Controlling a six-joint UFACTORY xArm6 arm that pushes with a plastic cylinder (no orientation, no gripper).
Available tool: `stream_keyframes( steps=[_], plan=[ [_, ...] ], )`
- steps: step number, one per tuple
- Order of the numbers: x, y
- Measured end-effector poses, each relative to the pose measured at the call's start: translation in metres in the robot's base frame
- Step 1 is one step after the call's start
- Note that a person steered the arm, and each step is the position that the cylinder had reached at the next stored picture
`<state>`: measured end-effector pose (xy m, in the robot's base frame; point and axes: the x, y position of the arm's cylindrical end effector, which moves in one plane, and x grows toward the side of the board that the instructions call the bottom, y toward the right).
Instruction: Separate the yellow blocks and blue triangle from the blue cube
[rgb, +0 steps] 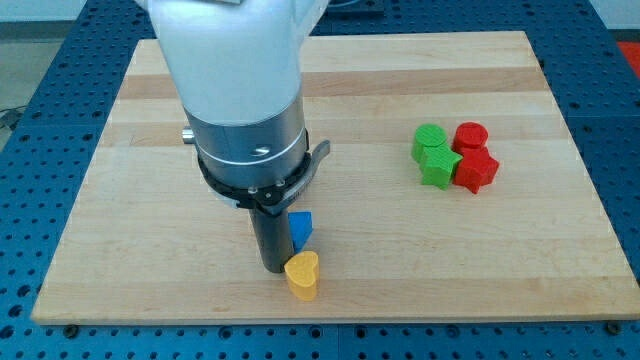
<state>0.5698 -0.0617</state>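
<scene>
A yellow heart-shaped block (302, 275) lies near the board's bottom edge, left of centre. A blue block (301, 229), likely the triangle, sits just above it, partly hidden by my rod. My tip (272, 268) rests on the board, touching or nearly touching the yellow heart's left side and just below-left of the blue block. No blue cube and no second yellow block show; the arm's body hides the board behind it.
At the view's right, two green blocks (434, 156) and two red blocks (473, 159) sit packed together. The wooden board (500, 260) lies on a blue perforated table. The arm's large grey body (240, 100) covers the upper left centre.
</scene>
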Motion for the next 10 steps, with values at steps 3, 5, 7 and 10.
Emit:
stream_keyframes(
  steps=[3, 5, 7, 10],
  plan=[
    [0.048, -0.027],
    [0.047, 0.014],
    [0.032, 0.015],
    [-0.009, -0.018]
  ],
)
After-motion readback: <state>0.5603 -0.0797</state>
